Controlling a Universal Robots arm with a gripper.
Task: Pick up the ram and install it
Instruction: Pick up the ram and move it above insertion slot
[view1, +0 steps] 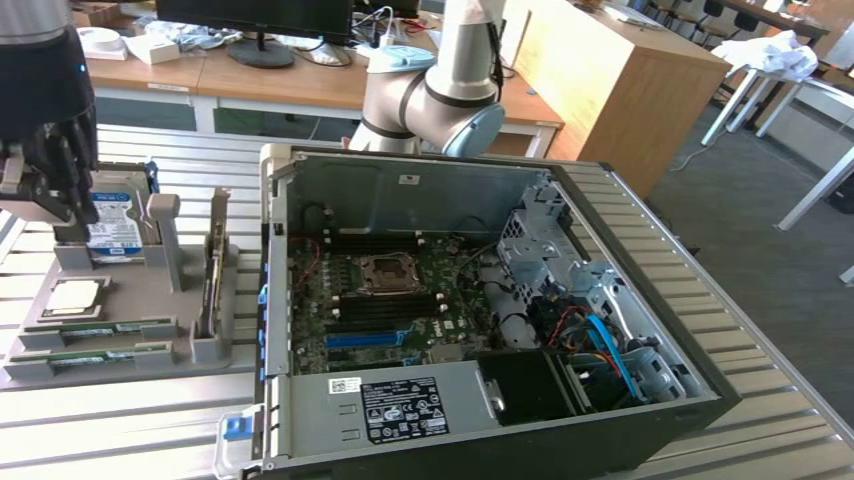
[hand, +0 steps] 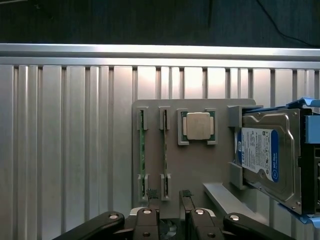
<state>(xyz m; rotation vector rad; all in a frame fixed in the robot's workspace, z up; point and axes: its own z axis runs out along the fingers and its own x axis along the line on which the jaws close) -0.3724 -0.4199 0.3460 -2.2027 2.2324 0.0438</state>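
Open and empty, the arm's pincer (hand: 168, 196) hangs above a gray tray (hand: 195, 170). Two ram sticks (hand: 164, 150) stand on edge in the tray, well below the fingertips, with a processor (hand: 198, 125) past them and a hard drive (hand: 265, 155) alongside.

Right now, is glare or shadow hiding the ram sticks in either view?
Wrist view: glare washes the table slats beyond the tray, but the ram sticks are evenly lit. Exterior view: the tray is evenly lit; the computer case interior is dim.
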